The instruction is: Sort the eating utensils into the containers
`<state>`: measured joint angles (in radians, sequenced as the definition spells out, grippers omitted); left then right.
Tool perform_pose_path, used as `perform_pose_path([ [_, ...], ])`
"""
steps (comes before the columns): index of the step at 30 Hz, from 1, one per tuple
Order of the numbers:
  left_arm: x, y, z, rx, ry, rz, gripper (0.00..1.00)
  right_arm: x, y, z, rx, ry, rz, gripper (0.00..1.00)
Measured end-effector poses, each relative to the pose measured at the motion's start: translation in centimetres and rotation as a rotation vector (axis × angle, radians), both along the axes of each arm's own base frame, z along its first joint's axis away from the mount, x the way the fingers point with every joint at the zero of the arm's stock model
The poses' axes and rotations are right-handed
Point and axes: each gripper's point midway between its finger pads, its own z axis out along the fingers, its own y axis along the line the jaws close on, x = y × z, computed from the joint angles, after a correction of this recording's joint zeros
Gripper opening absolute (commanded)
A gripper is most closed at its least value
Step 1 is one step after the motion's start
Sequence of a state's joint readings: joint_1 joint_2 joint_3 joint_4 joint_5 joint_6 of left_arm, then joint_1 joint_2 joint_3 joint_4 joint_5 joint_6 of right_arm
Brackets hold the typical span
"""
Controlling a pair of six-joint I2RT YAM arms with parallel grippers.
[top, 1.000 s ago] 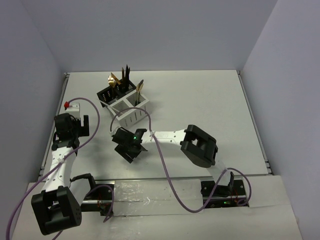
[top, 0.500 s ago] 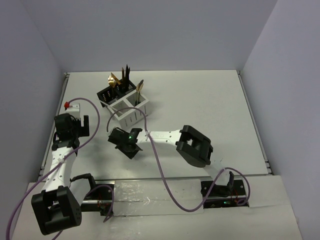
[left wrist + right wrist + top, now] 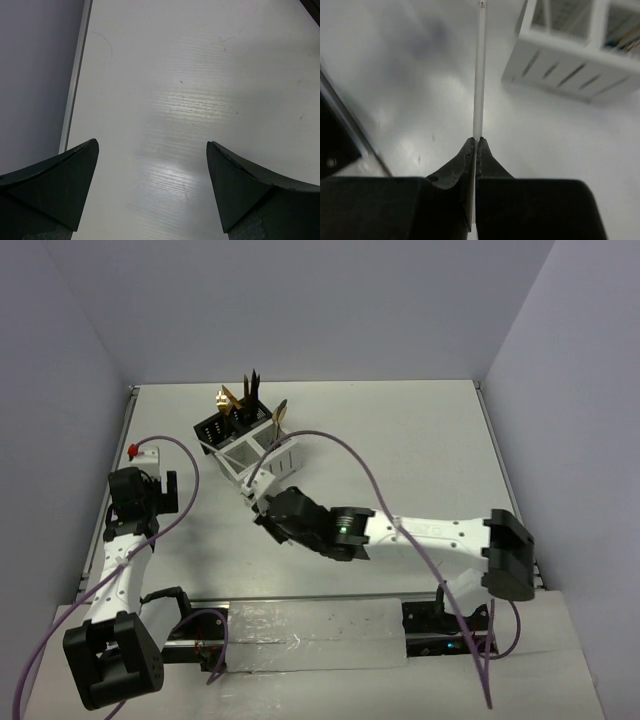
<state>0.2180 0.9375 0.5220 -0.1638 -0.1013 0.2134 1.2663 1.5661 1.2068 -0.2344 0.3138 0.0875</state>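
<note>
Chopstick [image 3: 480, 75] clamped in right pincer [image 3: 476, 141], near white container [image 3: 555, 67].
Tilt it upright, seemingly one stick, before lowering; left pincer [image 3: 151, 145] gapes.

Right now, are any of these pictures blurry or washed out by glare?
Right wrist view: the chopstick is fairly crisp, while the white box behind it looks soft. Left wrist view: a bright glare patch sits on the table. Top view: even light, sharp, only faint shadows.
</note>
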Motion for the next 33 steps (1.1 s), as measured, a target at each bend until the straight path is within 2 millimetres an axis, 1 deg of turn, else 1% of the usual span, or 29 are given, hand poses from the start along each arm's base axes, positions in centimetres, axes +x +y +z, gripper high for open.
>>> perform_pose_path([
  [1, 0.0, 0.0, 0.0, 0.000, 0.001, 0.000, 0.99, 0.3, -0.1, 2.4, 0.076, -0.051, -0.005, 0.00],
  [2, 0.0, 0.0, -0.1, 0.000, 0.002, 0.000, 0.99, 0.9, -0.1, 4.3, 0.148, -0.106, -0.016, 0.00],
  [3, 0.0, 0.0, -0.1, -0.001, 0.004, 0.000, 0.99, 1.6, -0.1, 5.7, 0.206, -0.154, -0.027, 0.00],
  [5, 0.0, 0.0, -0.2, -0.002, 0.008, 0.000, 0.99, 3.6, 0.7, 8.9, 0.342, -0.266, -0.062, 0.00],
  [6, 0.0, 0.0, -0.3, -0.002, 0.009, 0.000, 0.99, 4.8, 1.2, 10.1, 0.394, -0.315, -0.081, 0.00],
  [8, 0.0, 0.0, -0.3, -0.002, 0.009, 0.000, 0.99, 7.7, 2.6, 12.5, 0.511, -0.426, -0.131, 0.00],
  [10, 0.0, 0.0, -0.3, -0.002, 0.009, 0.000, 0.99, 10.5, 4.2, 13.1, 0.564, -0.501, -0.170, 0.00],
  [12, 0.0, 0.0, -0.3, -0.001, 0.009, 0.000, 0.99, 13.6, 6.2, 12.6, 0.587, -0.550, -0.200, 0.00],
  [13, 0.0, 0.0, -0.3, -0.002, 0.009, 0.000, 0.99, 14.8, 6.8, 12.1, 0.592, -0.566, -0.215, 0.00],
  [14, 0.0, 0.0, -0.3, -0.002, 0.009, 0.001, 0.99, 16.3, 7.3, 11.0, 0.586, -0.576, -0.229, 0.00],
  [16, 0.0, 0.0, -0.3, -0.002, 0.008, 0.001, 0.99, 18.5, 7.4, 8.9, 0.566, -0.582, -0.257, 0.00],
  [18, 0.0, 0.1, -0.3, -0.002, 0.009, 0.002, 0.99, 20.3, 7.0, 6.8, 0.537, -0.578, -0.282, 0.00],
  [20, 0.0, 0.1, -0.4, -0.003, 0.012, 0.001, 0.99, 21.7, 6.7, 5.1, 0.513, -0.577, -0.302, 0.00],
  [22, 0.0, 0.1, -0.5, -0.004, 0.015, 0.002, 0.99, 22.8, 6.4, 4.1, 0.497, -0.575, -0.312, 0.00],
  [24, 0.0, 0.1, -0.5, -0.004, 0.017, 0.001, 0.99, 22.9, 6.5, 3.5, 0.487, -0.564, -0.303, 0.00],
  [26, 0.0, 0.1, -0.5, -0.004, 0.017, 0.001, 0.99, 22.6, 7.0, 3.4, 0.499, -0.549, -0.284, 0.00],
  [29, 0.0, 0.1, -0.6, -0.004, 0.018, 0.001, 0.99, 21.6, 7.5, 2.6, 0.505, -0.519, -0.245, 0.21],
  [30, 0.0, 0.1, -0.6, -0.004, 0.018, 0.001, 0.99, 21.3, 7.5, 2.1, 0.496, -0.510, -0.237, 0.33],
  [32, 0.0, 0.0, -0.6, -0.005, 0.020, 0.001, 0.99, 20.8, 7.4, 1.0, 0.471, -0.492, -0.224, 0.45],
  [33, 0.0, 0.0, -0.7, -0.005, 0.021, 0.001, 0.99, 20.5, 7.2, 0.4, 0.449, -0.483, -0.215, 0.57],
])
